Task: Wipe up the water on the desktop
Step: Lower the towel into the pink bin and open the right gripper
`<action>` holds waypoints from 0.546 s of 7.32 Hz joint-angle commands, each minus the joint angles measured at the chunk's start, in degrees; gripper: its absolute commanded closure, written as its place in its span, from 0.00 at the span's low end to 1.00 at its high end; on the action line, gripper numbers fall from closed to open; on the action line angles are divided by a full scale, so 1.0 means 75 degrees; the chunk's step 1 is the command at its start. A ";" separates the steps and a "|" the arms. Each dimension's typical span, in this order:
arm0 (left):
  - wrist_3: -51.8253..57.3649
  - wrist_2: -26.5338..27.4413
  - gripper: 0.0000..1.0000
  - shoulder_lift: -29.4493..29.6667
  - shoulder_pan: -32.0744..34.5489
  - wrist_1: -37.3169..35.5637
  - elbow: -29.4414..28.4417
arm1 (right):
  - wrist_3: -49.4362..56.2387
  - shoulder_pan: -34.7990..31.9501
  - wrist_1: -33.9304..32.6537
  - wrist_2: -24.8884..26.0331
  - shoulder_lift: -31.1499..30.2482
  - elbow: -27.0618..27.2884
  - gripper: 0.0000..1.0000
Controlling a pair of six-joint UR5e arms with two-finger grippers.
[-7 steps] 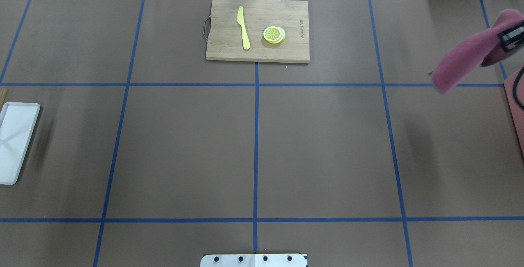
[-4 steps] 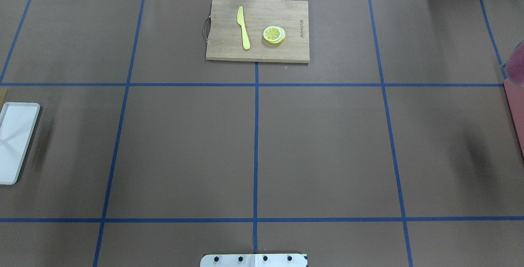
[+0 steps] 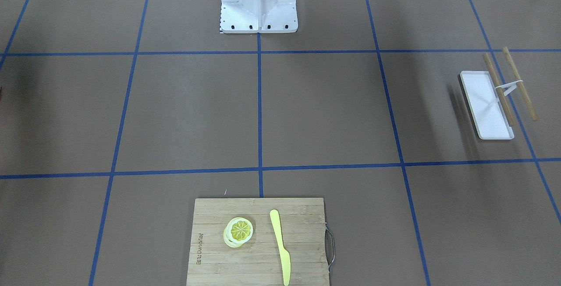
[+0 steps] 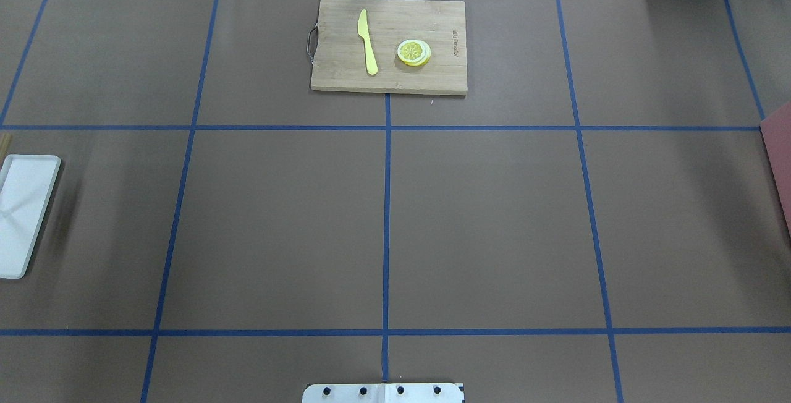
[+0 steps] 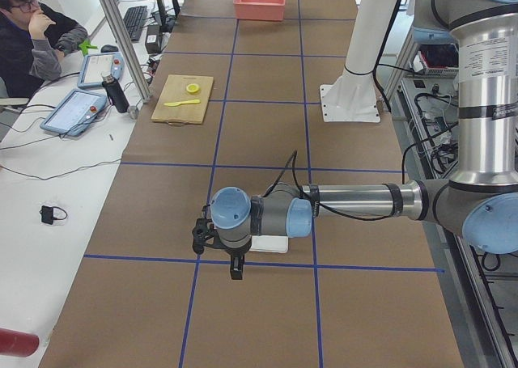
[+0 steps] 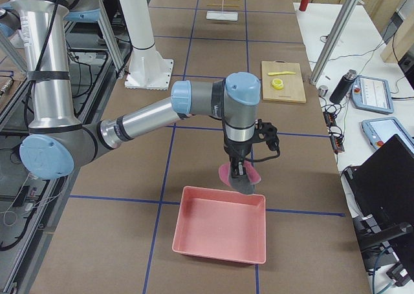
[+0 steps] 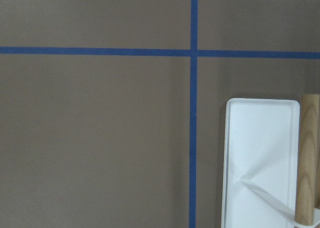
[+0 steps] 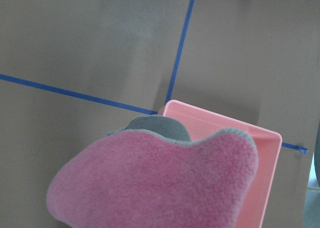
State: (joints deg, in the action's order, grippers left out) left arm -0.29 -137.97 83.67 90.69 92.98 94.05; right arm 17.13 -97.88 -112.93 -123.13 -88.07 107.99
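Observation:
The brown desktop [image 4: 494,224] with its blue tape grid shows no water that I can make out. A pink fleece cloth [image 8: 160,183] hangs from my right gripper [image 6: 240,171] over the far edge of a pink tray [image 6: 220,229] at the table's right end. The cloth hides the fingers in the right wrist view. My left gripper [image 5: 235,264] hovers beside the white tray [image 7: 260,158] at the table's left end. It shows only in the exterior left view, so I cannot tell whether it is open or shut.
A bamboo cutting board [image 4: 389,44] with a yellow knife [image 4: 368,41] and lemon slices [image 4: 414,52] lies at the far middle. Joined wooden bars stand raised over the white tray [image 3: 486,106]. The robot's base plate [image 4: 383,392] is at the near edge.
My right gripper has carried the pink cloth rightward, out of the overhead view, to above the pink tray. Nothing else on the desktop has moved.

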 commanded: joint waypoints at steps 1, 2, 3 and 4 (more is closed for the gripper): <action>0.0004 0.0010 0.02 0.0000 -0.0010 0.0001 -0.0024 | 0.0106 -0.0250 0.1444 -0.0023 -0.0700 -0.0963 1.00; -0.0008 0.0021 0.02 0.0000 -0.0010 0.0001 -0.0036 | -0.0068 -0.0239 0.2264 -0.0093 -0.0691 -0.1549 1.00; -0.0008 0.0010 0.02 0.0011 -0.0010 0.0001 -0.0024 | -0.0464 -0.0064 0.2737 -0.0187 -0.0645 -0.1845 1.00; -0.0008 0.0010 0.02 0.0011 -0.0010 0.0001 -0.0024 | -0.0816 0.0181 0.2996 -0.0222 -0.0644 -0.1859 0.87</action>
State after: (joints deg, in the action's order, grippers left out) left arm -0.34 -137.88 83.72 90.62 92.99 93.86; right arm 14.21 -98.37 -94.29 -124.29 -92.89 95.65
